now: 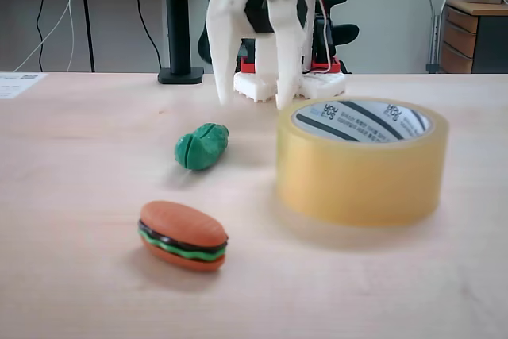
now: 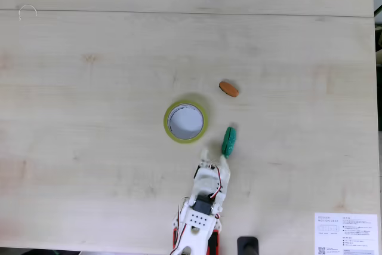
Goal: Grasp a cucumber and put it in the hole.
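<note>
In a fixed view at table level, the cucumber (image 1: 202, 146) is seen lying on its side on the pale wooden table (image 1: 71, 220), left of the tape roll (image 1: 361, 163) and beyond the toy burger (image 1: 183, 236), its rounded, grooved end turned toward the camera. It is judged light, rigid and bumpy, likely to skid if nudged, so it would best be pinched across its stubby middle. The gripper (image 1: 252, 104) is caught hanging behind it, jaws spread and empty, tips close over the table just beyond the cucumber. In a fixed view from above, the cucumber (image 2: 229, 141) is found just right of the hole (image 2: 185, 121), and the gripper (image 2: 213, 156), fingers parted, is placed right at its near end, whether touching cannot be told.
</note>
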